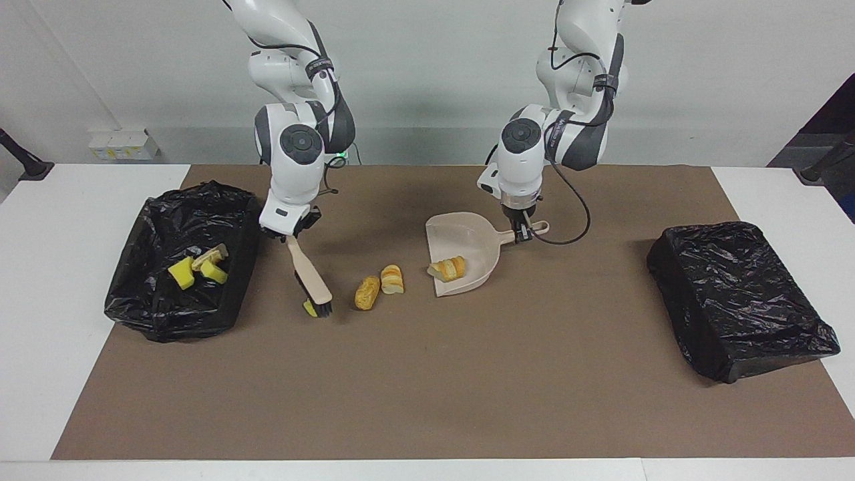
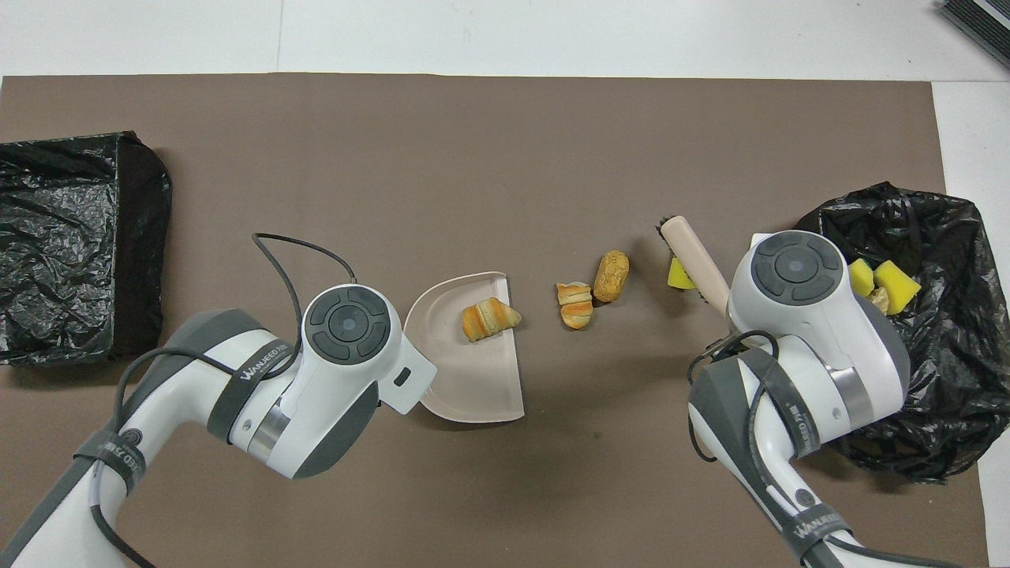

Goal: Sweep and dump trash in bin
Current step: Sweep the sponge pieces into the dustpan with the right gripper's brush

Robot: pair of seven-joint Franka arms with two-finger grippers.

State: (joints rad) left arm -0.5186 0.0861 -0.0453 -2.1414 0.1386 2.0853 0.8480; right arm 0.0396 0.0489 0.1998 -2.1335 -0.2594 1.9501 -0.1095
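Observation:
A beige brush (image 1: 311,277) slants down to the mat with my right gripper (image 1: 292,235) shut on its handle. A yellow sponge piece of trash (image 1: 309,308) lies against the bristles, between the bin (image 1: 230,200) and two loose bread pieces (image 1: 367,292) (image 1: 392,279). My left gripper (image 1: 520,230) is shut on the handle of the beige dustpan (image 1: 471,244), which rests on the mat with one striped bread piece (image 1: 449,268) in its mouth. In the overhead view the brush (image 2: 694,256), sponge piece (image 2: 677,274) and dustpan (image 2: 473,379) show, but both grippers are hidden under their wrists.
The black-bagged bin at the right arm's end holds yellow sponge pieces (image 1: 182,274) and a bread bit (image 1: 210,256). A second bin wrapped in a black bag (image 1: 735,294) sits at the left arm's end. A brown mat (image 1: 427,387) covers the table.

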